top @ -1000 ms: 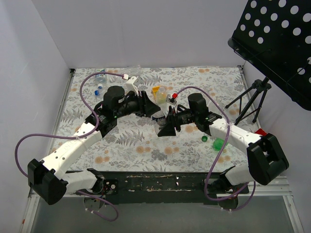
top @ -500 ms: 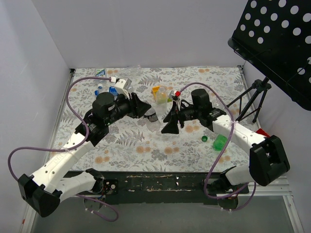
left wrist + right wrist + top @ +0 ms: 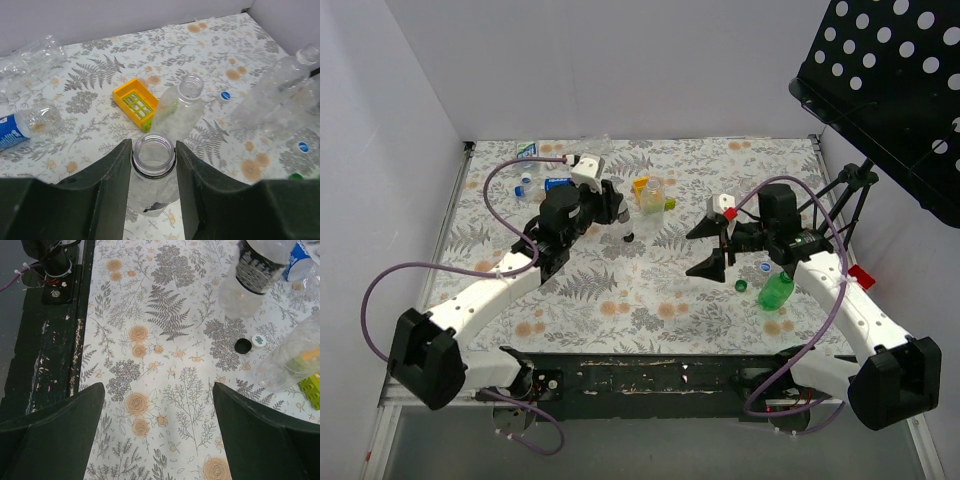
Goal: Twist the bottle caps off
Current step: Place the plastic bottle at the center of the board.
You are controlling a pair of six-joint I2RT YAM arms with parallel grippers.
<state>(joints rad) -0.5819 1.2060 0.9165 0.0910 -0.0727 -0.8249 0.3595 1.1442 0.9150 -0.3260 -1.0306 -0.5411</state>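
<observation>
My left gripper is shut on the neck of a clear bottle with a dark label, which has no cap; its open mouth shows between the fingers. The bottle also shows in the right wrist view. My right gripper is open and empty over bare cloth, to the right of that bottle; it also shows in its own wrist view. A black cap and a white cap lie on the cloth below the held bottle.
An uncapped clear bottle lies beside a yellow block. A blue-labelled bottle lies left, a clear bottle right. A green bottle and a green cap lie near the right arm. A black stand stands far right.
The two grippers were together at the bottle in the middle. The right gripper has drawn back to the right and is open. The left gripper has carried the bottle back and left.
</observation>
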